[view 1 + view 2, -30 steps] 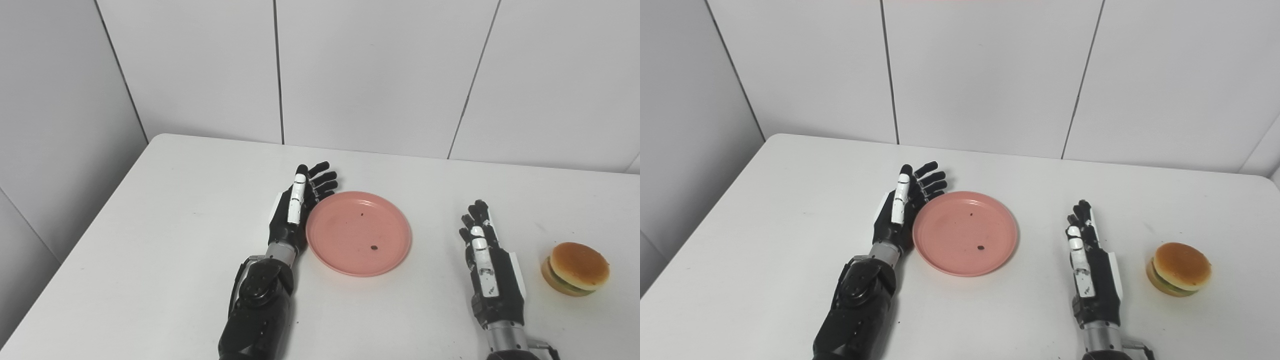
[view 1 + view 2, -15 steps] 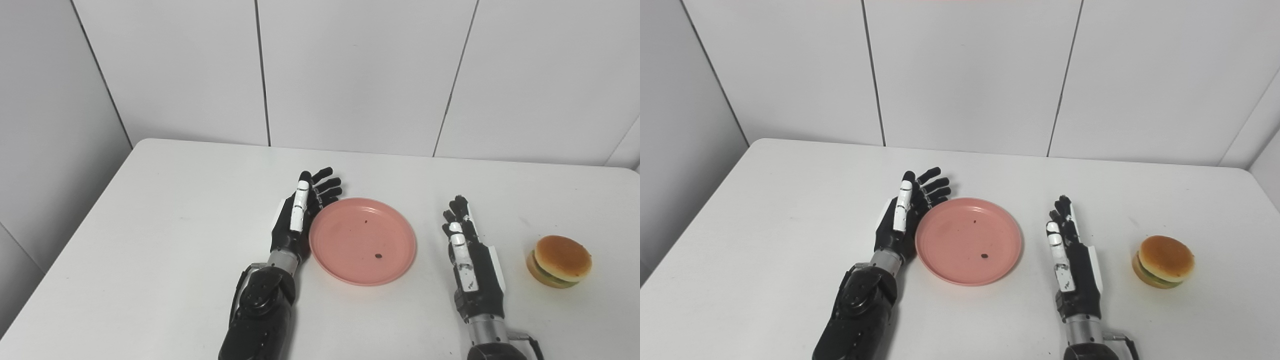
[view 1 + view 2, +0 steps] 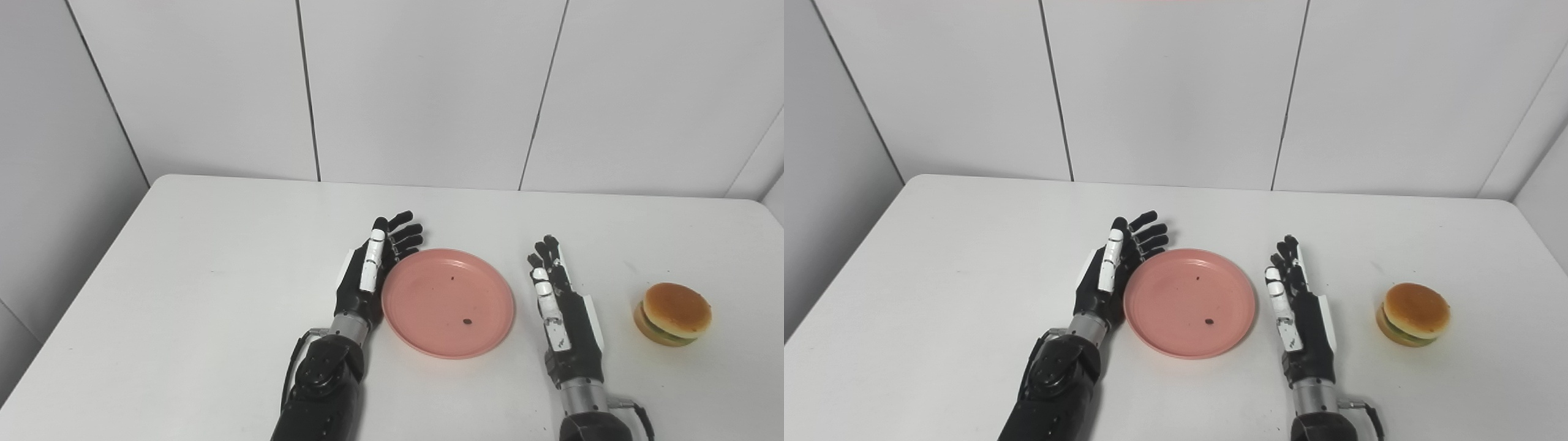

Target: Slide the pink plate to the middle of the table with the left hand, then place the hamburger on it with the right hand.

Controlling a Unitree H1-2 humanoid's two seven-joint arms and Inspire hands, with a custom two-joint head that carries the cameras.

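Left hand (image 3: 367, 275) open, edge-on against plate (image 3: 448, 301) rim. Right hand (image 3: 565, 315) open, empty, burger (image 3: 672, 313) off to its right. Burger likely light, squashy: grasp sides.

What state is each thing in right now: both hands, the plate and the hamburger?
left hand: open, edge-on against the plate's left rim
right hand: open, holding nothing, right of the plate
pink plate: flat on the table, nothing but two dark specks
hamburger: upright on the table, untouched
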